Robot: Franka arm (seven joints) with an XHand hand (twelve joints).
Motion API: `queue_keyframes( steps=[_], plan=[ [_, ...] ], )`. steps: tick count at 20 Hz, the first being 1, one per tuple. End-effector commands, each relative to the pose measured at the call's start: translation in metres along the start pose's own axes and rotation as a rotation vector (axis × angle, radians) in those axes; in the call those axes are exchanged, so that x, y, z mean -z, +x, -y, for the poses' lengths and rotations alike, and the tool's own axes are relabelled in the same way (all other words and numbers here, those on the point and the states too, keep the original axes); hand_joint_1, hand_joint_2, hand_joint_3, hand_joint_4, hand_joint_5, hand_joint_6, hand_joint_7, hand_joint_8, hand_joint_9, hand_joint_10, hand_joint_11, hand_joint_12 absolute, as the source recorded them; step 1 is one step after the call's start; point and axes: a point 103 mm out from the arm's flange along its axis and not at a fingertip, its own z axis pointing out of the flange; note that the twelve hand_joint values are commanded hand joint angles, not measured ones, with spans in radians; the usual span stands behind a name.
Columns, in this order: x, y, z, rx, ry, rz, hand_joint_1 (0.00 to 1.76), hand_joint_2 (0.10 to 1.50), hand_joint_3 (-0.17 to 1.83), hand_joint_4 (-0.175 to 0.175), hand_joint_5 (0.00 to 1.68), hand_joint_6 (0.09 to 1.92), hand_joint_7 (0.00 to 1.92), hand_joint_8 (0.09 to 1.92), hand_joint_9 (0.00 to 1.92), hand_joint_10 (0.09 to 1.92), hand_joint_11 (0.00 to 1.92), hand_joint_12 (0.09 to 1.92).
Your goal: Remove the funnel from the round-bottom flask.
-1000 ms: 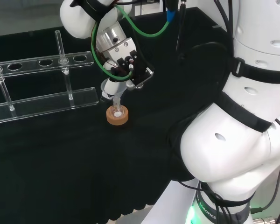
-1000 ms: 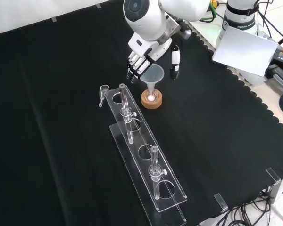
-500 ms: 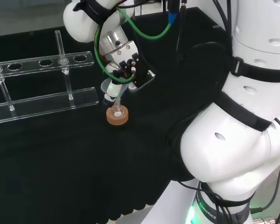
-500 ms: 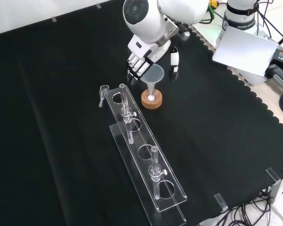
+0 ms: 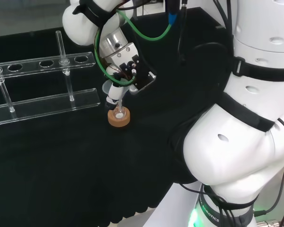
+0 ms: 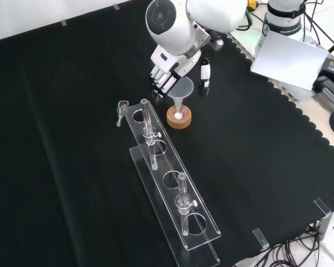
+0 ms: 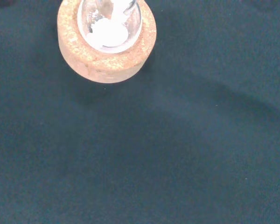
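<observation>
A clear funnel [image 6: 181, 88] stands upright with its stem in a small round-bottom flask [image 6: 179, 114]. The flask sits in a cork ring [image 6: 179, 119] and has something white at its bottom [image 7: 109, 31]. The hand [image 6: 168, 65] hangs over the funnel from behind. Its fingers [image 6: 162, 80] are at the left of the funnel's rim and its thumb [image 6: 204, 71] is at the right, a small gap off. The fingers are only slightly bent and do not clasp the funnel. In the head view the hand [image 5: 128, 66] is just above the funnel [image 5: 111, 88] and cork ring [image 5: 119, 118].
A long clear tube rack [image 6: 172, 186] with two upright glass tubes runs from beside the cork ring toward the front view's bottom; in the head view the rack [image 5: 42, 101] lies left. A small glass piece [image 6: 121, 109] lies by its far end. A white board [image 6: 292, 58] stands at the right edge.
The hand has shifted slightly, with its fingers and thumb drawn a little closer to the funnel's rim. Funnel, flask and cork ring have stayed in place.
</observation>
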Motion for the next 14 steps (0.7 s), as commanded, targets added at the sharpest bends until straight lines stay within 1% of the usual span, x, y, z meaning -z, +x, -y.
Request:
queue_keyframes(
  steps=[1,3,6,10,12,14],
  plan=[
    [0.0007,-0.0013,-0.0015,-0.013,-0.011,0.011,0.63,0.79,0.07,-0.034,0.25,0.09,0.15,0.70,0.43,0.70,0.27,1.40],
    [0.0007,-0.0023,-0.0016,-0.021,-0.012,0.021,0.64,0.80,0.08,-0.036,0.27,0.09,0.18,0.70,0.47,0.68,0.29,1.39],
    [0.0031,-0.0029,-0.0008,-0.032,-0.025,0.055,0.66,0.81,0.09,-0.039,0.29,0.09,0.20,0.71,0.51,0.66,0.32,1.38],
    [0.0070,-0.0032,0.0004,-0.042,-0.042,0.072,0.69,0.83,0.13,-0.040,0.36,0.09,0.27,0.70,0.58,0.62,0.36,1.35],
    [0.0077,-0.0026,0.0009,-0.049,-0.054,0.083,0.71,0.84,0.14,-0.039,0.40,0.09,0.32,0.71,0.61,0.61,0.38,1.33],
    [0.0081,-0.0017,0.0017,-0.060,-0.070,0.099,0.73,0.84,0.18,-0.033,0.48,0.09,0.41,0.70,0.68,0.58,0.42,1.31]
  ],
)
